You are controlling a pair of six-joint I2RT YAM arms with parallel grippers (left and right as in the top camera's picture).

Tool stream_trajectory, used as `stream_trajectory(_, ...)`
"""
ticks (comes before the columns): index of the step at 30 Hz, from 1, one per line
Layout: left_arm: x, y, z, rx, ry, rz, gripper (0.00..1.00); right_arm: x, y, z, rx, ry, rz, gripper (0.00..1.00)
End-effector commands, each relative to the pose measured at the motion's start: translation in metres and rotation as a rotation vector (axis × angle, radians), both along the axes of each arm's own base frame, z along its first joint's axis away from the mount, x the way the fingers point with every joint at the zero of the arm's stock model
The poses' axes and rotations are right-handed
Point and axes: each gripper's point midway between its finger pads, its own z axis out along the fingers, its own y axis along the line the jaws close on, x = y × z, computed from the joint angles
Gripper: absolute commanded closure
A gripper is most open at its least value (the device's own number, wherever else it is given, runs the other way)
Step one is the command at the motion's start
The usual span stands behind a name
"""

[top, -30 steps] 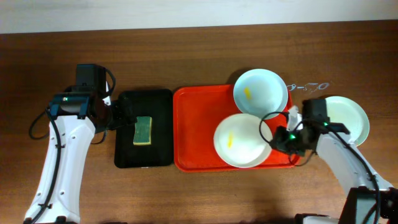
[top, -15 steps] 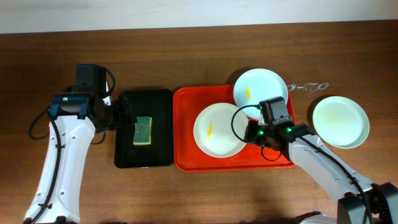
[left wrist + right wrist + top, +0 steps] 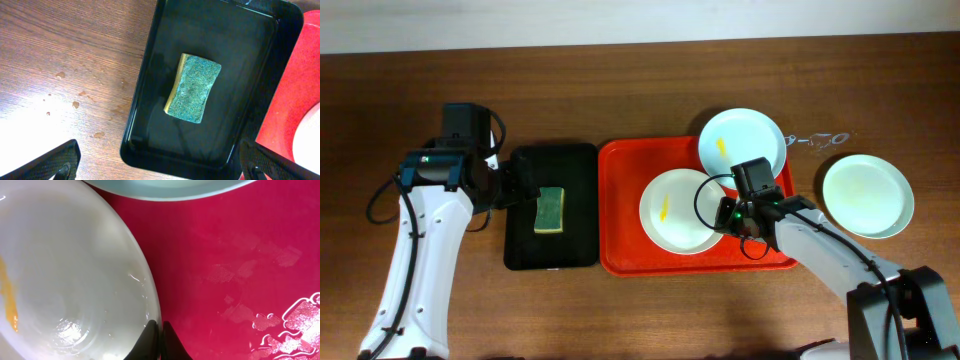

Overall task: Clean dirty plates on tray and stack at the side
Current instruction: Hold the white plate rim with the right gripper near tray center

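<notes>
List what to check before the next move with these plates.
1. Right gripper shut on the rim of the near plate, over the red tray: ok.
2. Near plate wiped: not ok, a yellow smear shows on it.
3. Left gripper open above the sponge: ok.
4. Sponge picked up: not ok, it lies in the black tray.
5. Plate on the table, beside the red tray, clean: cannot tell.
</notes>
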Motion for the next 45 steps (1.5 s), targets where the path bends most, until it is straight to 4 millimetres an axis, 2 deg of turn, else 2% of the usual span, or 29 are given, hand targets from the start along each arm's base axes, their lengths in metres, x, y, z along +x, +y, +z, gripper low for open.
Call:
stream_trajectory(1, 0.003, 0.0, 0.009, -0.01, -0.03, 0.013, 0.01, -0.001, -0.001, -0.003, -0.014, 0.005, -0.01, 0.95)
stream_trajectory(3, 0.003, 0.0, 0.009, -0.011, -0.03, 0.013, 0.01, -0.001, -0.001, -0.003, -0.013, 0.005, -0.01, 0.9)
stream_trajectory(6, 0.003, 0.0, 0.009, -0.011, -0.03, 0.013, 0.01, -0.001, -0.001, -0.003, -0.014, 0.004, -0.009, 0.9)
stream_trajectory(14, 0.003, 0.0, 0.009, -0.011, -0.03, 0.013, 0.01, -0.002, 0.007, -0.001, 0.006, 0.0, 0.085, 0.76)
stream_trajectory(16, 0.003, 0.0, 0.009, -0.011, -0.03, 0.013, 0.01, -0.001, 0.007, 0.0, 0.0, -0.007, 0.108, 0.68)
stream_trajectory(21, 0.003, 0.0, 0.009, -0.011, -0.03, 0.013, 0.01, 0.007, 0.013, 0.014, 0.007, -0.023, 0.15, 0.39)
stream_trajectory(24, 0.003, 0.0, 0.009, -0.011, -0.03, 0.013, 0.01, 0.012, 0.015, 0.025, 0.005, -0.025, 0.174, 0.36)
stream_trajectory(27, 0.003, 0.0, 0.009, -0.01, -0.03, 0.013, 0.01, 0.011, 0.015, 0.025, 0.003, -0.018, 0.173, 0.38)
stream_trajectory(31, 0.003, 0.0, 0.009, -0.011, -0.03, 0.013, 0.01, 0.009, 0.014, 0.019, -0.004, 0.003, 0.172, 0.53)
stream_trajectory(34, 0.003, 0.0, 0.009, -0.011, -0.03, 0.013, 0.01, 0.005, 0.013, 0.003, -0.012, 0.052, 0.169, 0.58)
stream_trajectory(37, 0.003, 0.0, 0.009, -0.011, -0.03, 0.013, 0.01, 0.001, 0.013, -0.015, -0.016, 0.102, 0.169, 0.69)
stream_trajectory(38, 0.003, 0.0, 0.009, -0.011, -0.03, 0.013, 0.01, 0.001, 0.013, -0.015, -0.014, 0.103, 0.169, 0.73)
stream_trajectory(45, 0.003, 0.0, 0.009, -0.011, -0.03, 0.013, 0.01, 0.002, 0.013, -0.014, -0.014, 0.1, 0.17, 0.86)
